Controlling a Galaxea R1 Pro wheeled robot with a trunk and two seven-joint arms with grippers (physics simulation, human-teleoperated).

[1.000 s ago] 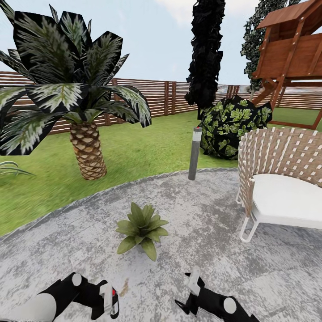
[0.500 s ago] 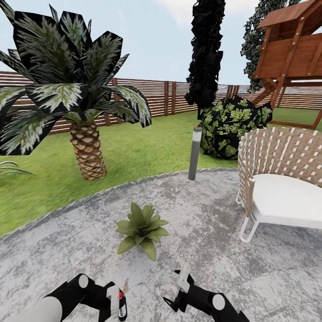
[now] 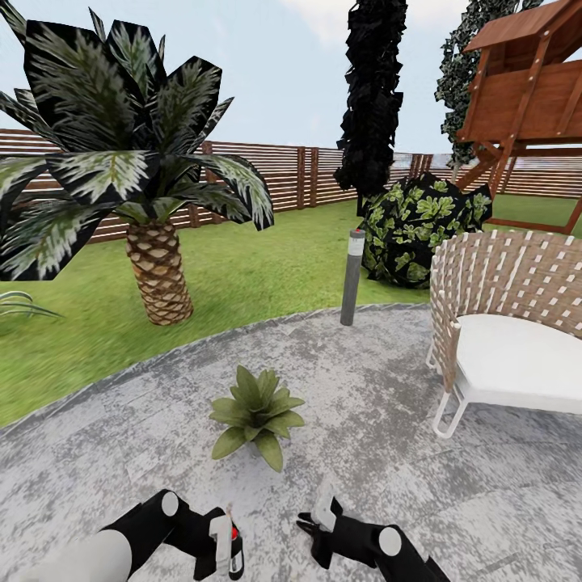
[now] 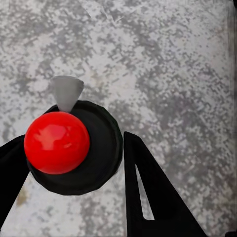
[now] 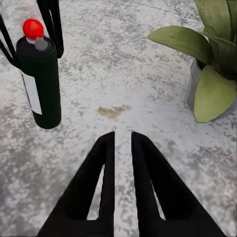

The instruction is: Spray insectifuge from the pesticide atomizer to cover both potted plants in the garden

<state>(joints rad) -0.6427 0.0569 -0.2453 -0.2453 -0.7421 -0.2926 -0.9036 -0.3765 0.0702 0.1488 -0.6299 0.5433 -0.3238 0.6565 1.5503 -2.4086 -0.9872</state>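
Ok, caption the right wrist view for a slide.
Dark green white-banded atomizer bottle held above grey speckled stone patio between left gripper's fingers, near green potted rosette.

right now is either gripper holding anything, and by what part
The left gripper holds the pesticide atomizer upright, its fingers on either side of the dark top under the red button. The right gripper is nearly shut and empty.

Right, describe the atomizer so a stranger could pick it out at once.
Start from the round grey stone patio and go to its near edge, just in front of the low potted plant. There the left gripper has its fingers either side of the atomizer, a slim dark green bottle held upright. Its white label, grey nozzle and red ball on the dark cap set it apart; nothing nearby is red.
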